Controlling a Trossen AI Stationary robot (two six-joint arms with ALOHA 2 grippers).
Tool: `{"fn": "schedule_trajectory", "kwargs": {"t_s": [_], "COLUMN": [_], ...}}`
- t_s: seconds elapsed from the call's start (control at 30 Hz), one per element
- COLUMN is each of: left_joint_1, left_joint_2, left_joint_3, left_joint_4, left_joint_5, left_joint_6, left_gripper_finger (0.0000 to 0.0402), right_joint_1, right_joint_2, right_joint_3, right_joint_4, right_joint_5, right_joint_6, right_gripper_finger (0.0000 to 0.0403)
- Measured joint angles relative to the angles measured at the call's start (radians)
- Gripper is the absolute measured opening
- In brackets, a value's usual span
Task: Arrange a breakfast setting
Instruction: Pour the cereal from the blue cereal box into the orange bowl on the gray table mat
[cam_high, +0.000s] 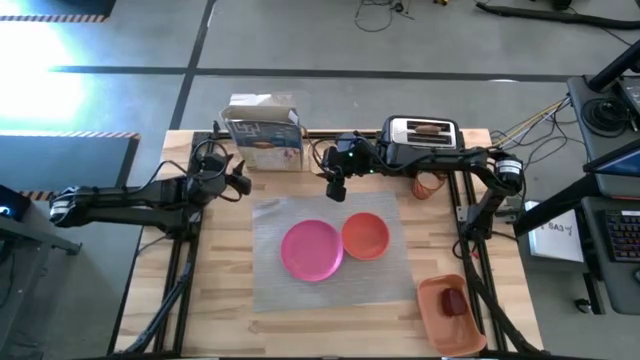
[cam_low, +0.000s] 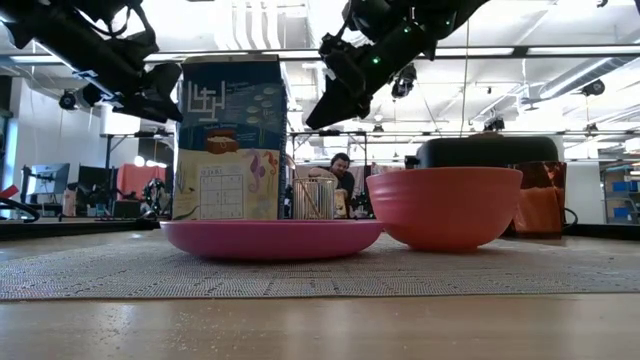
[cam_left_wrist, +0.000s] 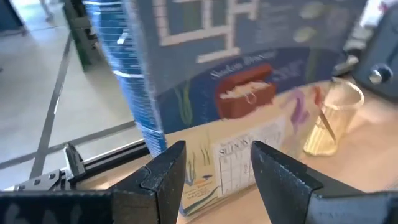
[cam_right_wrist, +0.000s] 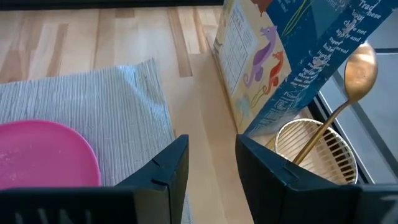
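The grey placemat lies mid-table and carries the pink plate and the orange bowl, side by side. Toast sticks up out of the toaster. In front of the toaster stands the orange cup. The red apple lies in the orange tray. A metal spoon stands in a ribbed glass beside the cereal box. My left gripper hovers open left of the box. My right gripper hovers open above the placemat's far edge, right of the box.
The tall blue cereal box stands at the table's far edge between the two grippers. The toaster fills the far right and the tray the near right corner. Bare wood lies left of the placemat and along the near edge.
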Motion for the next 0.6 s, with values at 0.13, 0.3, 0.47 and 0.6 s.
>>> {"fn": "schedule_trajectory", "kwargs": {"t_s": [0.13,0.3,0.47,0.6], "left_joint_1": [0.000,0.000,0.002,0.002], "left_joint_2": [-0.001,0.002,0.001,-0.001], "left_joint_3": [0.000,0.000,0.000,0.000], "left_joint_4": [0.000,0.000,0.002,0.008], "left_joint_5": [-0.048,-0.060,0.004,0.111], "left_joint_6": [-0.074,-0.134,-0.233,-0.240], "left_gripper_finger": [0.0166,0.0166,0.0166,0.0166], "right_joint_1": [0.000,-0.004,-0.013,-0.018], "right_joint_2": [0.000,0.000,0.000,0.000], "right_joint_3": [0.000,0.000,0.000,0.000], "right_joint_4": [0.000,0.000,-0.001,-0.001], "right_joint_5": [0.000,0.000,-0.001,-0.001], "right_joint_6": [-0.010,-0.026,-0.026,-0.026], "right_gripper_finger": [0.0123,0.0123,0.0123,0.0123]}}
